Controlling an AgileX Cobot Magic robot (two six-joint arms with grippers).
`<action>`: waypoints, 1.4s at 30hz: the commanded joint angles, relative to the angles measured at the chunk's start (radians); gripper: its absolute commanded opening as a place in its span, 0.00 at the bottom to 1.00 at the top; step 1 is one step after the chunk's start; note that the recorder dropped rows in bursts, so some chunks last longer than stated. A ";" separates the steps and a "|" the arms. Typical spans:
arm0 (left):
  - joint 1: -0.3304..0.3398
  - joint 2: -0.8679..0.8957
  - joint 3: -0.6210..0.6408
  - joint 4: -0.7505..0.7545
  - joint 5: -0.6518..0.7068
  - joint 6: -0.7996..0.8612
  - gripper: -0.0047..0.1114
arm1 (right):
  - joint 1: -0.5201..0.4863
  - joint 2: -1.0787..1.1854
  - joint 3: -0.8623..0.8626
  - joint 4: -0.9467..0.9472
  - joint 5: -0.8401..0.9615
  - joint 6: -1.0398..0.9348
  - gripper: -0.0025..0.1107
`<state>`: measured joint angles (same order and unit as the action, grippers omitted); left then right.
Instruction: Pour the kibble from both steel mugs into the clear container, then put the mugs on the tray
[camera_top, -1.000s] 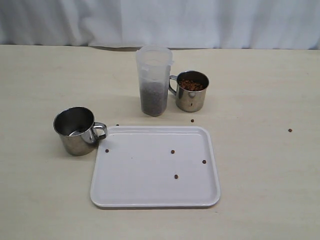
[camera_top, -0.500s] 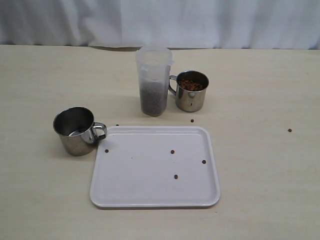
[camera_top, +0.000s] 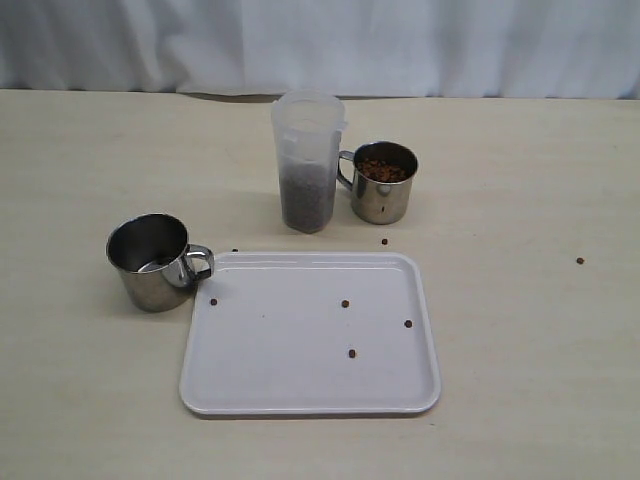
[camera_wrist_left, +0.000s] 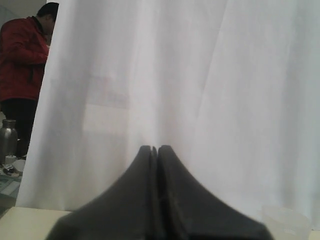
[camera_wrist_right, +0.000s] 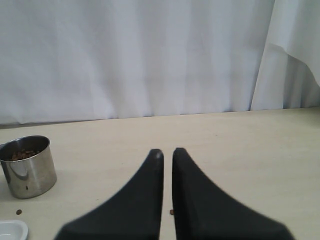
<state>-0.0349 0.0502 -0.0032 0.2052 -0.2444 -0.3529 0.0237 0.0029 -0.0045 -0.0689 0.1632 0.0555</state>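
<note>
Jaws of the left gripper are pressed shut with nothing between them. Those of the right gripper stand all but together, a thin slit between the tips, and they too are empty. Neither arm shows in the exterior view, so both hang well clear of the work.

What matters for the coming move is where the full steel mug sits. It is in the upper middle of the exterior frame, just right of the clear container, with its looped handle pointing left toward the container's wall. The kibble reaches nearly to its brim. The right wrist camera sees this mug ahead of the closed tips and off to one side, so the right arm looks the nearer one. The handle faces away from that arm's side, so a grasp would probably have to take the rim or body.

The container already has a dark fill in its lower half. The empty steel mug stands upright at the left middle, just off the tray, handle pointing right toward the rim, on the left arm's side. Loose kibble dots the tray and the table.
</note>
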 joint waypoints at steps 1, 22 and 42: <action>-0.005 -0.006 0.003 -0.009 -0.005 -0.007 0.04 | 0.002 -0.003 0.005 0.002 -0.029 -0.024 0.07; -0.005 -0.006 0.003 -0.009 -0.001 -0.007 0.04 | 0.002 -0.003 0.005 0.353 -1.030 0.117 0.07; -0.005 -0.006 0.003 -0.009 0.012 -0.007 0.04 | 0.002 0.978 -0.073 -0.346 -1.033 0.523 0.07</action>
<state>-0.0349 0.0502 -0.0032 0.2034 -0.2375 -0.3548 0.0237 0.8180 -0.0655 -0.3537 -0.6652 0.5375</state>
